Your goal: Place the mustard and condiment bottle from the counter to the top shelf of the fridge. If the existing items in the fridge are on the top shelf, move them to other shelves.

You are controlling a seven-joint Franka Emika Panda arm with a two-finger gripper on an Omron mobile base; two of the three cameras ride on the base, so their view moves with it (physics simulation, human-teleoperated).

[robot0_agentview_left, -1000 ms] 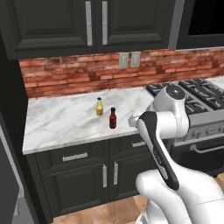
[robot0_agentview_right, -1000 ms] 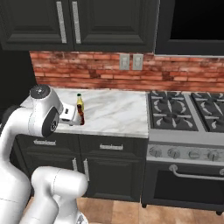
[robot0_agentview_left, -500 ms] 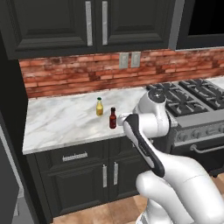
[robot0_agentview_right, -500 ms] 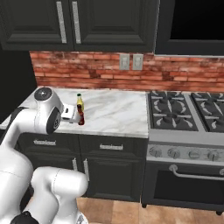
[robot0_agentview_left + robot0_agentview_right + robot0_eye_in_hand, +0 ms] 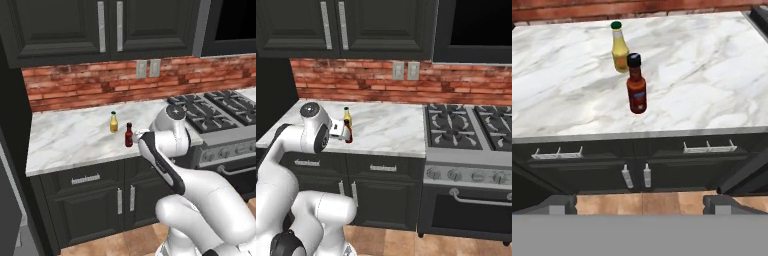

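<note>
Nearest of all, the gripper [image 5: 640, 202] shows in the hand view as two dark finger tips rising at the bottom, set wide apart with nothing between them; it hangs in front of the cabinets, short of the counter's near edge. From the left base view the white arm [image 5: 165, 150] bends up from the lower right, its round joint level with the counter edge, just right of the bottles.

Next come the dark cabinets [image 5: 637, 165] with their silver handles [image 5: 708, 148], two vertical pulls meeting at the centre doors and a horizontal one on each drawer above. Over them lies the counter [image 5: 712, 85], a white slab veined in grey.

Close to its near edge stands the condiment bottle [image 5: 636, 85], dark red with a black cap and a label, upright. Just behind it and slightly left stands the mustard [image 5: 619, 47], pale yellow with a green cap, also upright; whether the two bottles touch I cannot tell. In the right base view the condiment bottle [image 5: 348, 134] sits just beside the arm's joint, the mustard [image 5: 347, 117] just beyond it.

To the right of the counter is the gas stove [image 5: 466, 132] with black grates. Farther back runs a red brick wall [image 5: 85, 85] carrying two pale outlets [image 5: 148, 68], and above it hang dark upper cabinets [image 5: 107, 25] with long silver handles.
</note>
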